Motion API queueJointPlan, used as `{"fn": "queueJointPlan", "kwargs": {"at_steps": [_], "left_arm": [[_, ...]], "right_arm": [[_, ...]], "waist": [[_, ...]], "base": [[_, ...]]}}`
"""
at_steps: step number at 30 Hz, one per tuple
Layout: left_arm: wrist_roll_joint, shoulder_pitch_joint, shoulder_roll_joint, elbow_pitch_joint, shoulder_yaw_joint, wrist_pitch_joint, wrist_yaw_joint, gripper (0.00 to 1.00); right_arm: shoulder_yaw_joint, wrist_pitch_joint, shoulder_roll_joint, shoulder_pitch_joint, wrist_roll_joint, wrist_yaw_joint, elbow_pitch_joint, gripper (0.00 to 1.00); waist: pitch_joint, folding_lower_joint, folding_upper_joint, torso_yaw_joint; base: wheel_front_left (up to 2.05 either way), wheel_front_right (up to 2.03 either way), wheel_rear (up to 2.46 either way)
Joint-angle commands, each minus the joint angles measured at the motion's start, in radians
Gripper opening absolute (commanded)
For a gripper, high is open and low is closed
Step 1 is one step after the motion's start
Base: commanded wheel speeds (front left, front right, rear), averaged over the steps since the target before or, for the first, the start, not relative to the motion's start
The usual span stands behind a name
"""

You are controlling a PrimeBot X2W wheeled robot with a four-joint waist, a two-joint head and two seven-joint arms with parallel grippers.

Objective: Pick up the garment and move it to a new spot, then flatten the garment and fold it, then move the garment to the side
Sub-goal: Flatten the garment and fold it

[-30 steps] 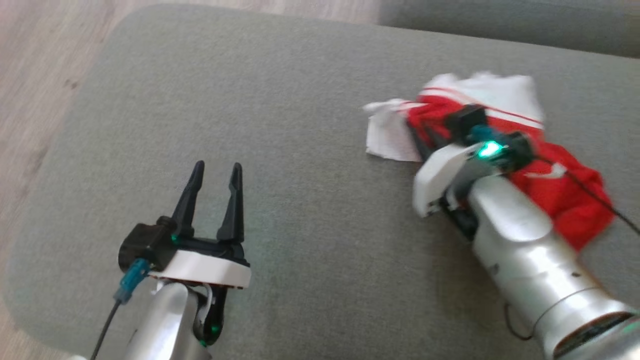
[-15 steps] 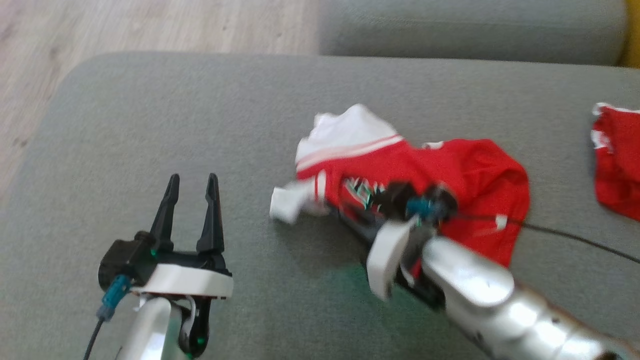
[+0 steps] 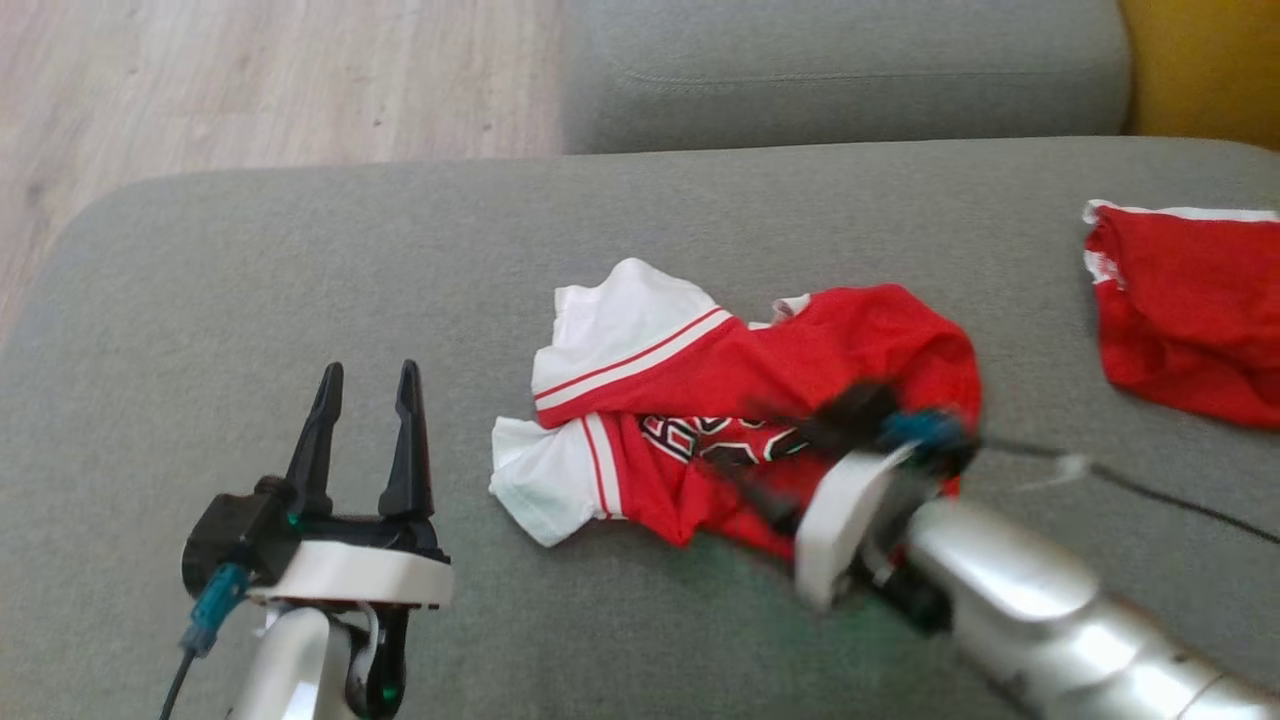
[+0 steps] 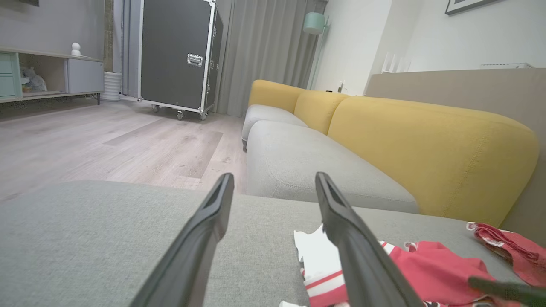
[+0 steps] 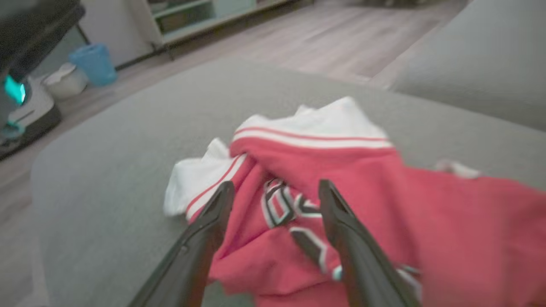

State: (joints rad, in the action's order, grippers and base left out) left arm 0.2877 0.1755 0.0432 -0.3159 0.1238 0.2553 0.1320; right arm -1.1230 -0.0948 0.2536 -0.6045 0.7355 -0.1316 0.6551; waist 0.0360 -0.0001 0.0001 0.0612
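Starting at the left, the left gripper (image 3: 368, 368) hovers over bare grey cushion (image 3: 250, 260), fingers spread wide and holding nothing. Right of it, near the cushion's middle, the garment (image 3: 760, 360), a red and white jersey, lies in a crumpled heap, with the right gripper (image 5: 276, 184) at its near right edge, fingers parted above the red cloth and gripping none of it. Judging by that, the garment is set down; flattening, folding and moving aside remain, and another red cloth (image 3: 1190, 310) lies well apart, far right.
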Motion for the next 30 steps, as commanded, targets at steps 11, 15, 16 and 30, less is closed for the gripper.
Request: {"fn": "queueJointPlan", "kwargs": {"at_steps": [11,15,16,30], "left_arm": [[-0.007,0.006,0.007,0.069,-0.06,0.006,-0.002,1.0],[-0.008,0.0,0.007,0.073,-0.063,0.006,-0.001,1.0],[-0.008,-0.001,0.007,0.074,-0.064,0.006,-0.001,1.0],[0.005,0.026,0.007,0.075,-0.014,0.006,-0.001,1.0]], "right_arm": [[0.527,-0.166,0.002,0.077,-0.139,0.001,-0.081,1.0],[0.719,-0.167,-0.07,0.216,-0.276,0.001,-0.193,1.0],[0.751,-0.167,-0.088,0.246,-0.307,0.001,-0.215,1.0],[0.878,-0.165,-0.168,0.314,-0.484,0.001,-0.311,1.0]], "waist": [[-0.001,0.0001,-0.0001,-0.081],[0.008,0.0001,-0.0001,-0.1],[0.011,0.0001,-0.0001,-0.103],[0.065,0.0001,-0.0001,-0.066]], "base": [[0.0,0.0,0.0],[0.0,0.0,0.0],[0.0,0.0,0.0],[0.0,0.0,0.0]]}}
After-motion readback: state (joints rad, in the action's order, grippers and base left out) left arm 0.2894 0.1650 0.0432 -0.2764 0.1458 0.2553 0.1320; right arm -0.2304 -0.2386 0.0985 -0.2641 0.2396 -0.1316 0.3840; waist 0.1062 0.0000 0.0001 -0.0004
